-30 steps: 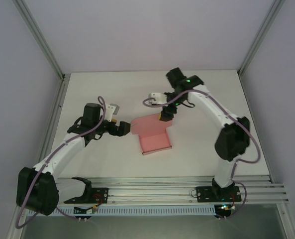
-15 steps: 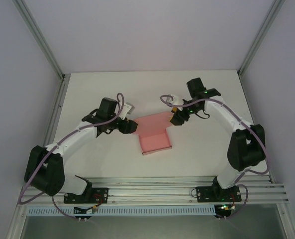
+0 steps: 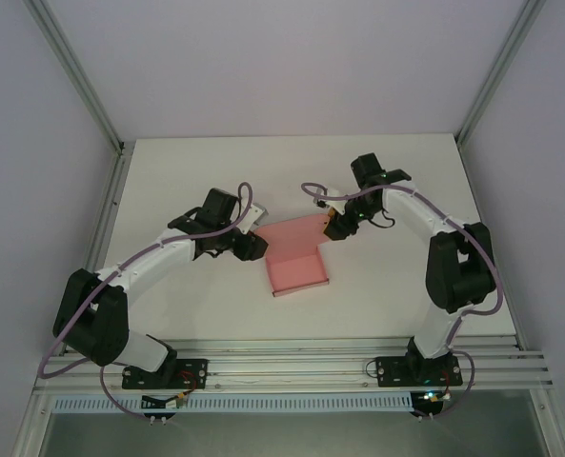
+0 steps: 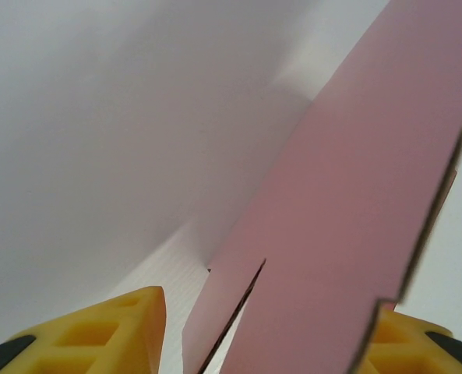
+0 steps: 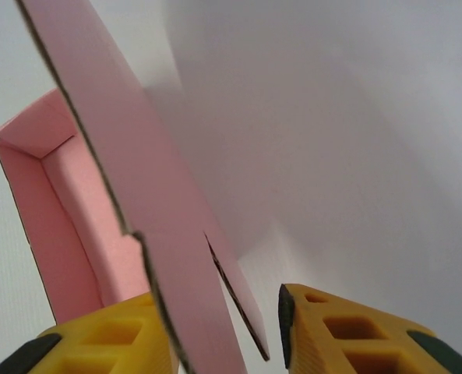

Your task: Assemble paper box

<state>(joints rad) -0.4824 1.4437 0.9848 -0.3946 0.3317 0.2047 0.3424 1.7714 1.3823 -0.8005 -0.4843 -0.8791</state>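
Card this thin is what I am worrying about. I am seeing the paper box [image 3: 296,267] lying on the counter [image 3: 406,286], part folded: its near half is forming a shallow tray with low walls standing, and its far panel is rising as a loose flap.

At the box's far left corner, the left claw [image 3: 253,246] is straddling that flap. In the left wrist view one yellow finger [image 4: 106,335] is standing clear of the card with bare counter showing between them, so I am judging this claw released rather than clenched.

At the box's far right corner, the right claw [image 3: 332,228] is doing the same. The flap's edge is running between its fingers, and one finger [image 5: 347,335] is standing apart from the card (the other looks close against it, though I cannot tell whether they touch). I am calling this one released too, grasping nothing yet.

From here I am expecting a pinch on both corners and then a fold over the tray. Nothing is pinning the tray, so an uneven pull from either side could drag or spin the box. A pinch landing off the crease could buckle the panel. Both claws are sitting near the flap's edge, so the card could slip out mid-fold, and the tray walls could spring flat.
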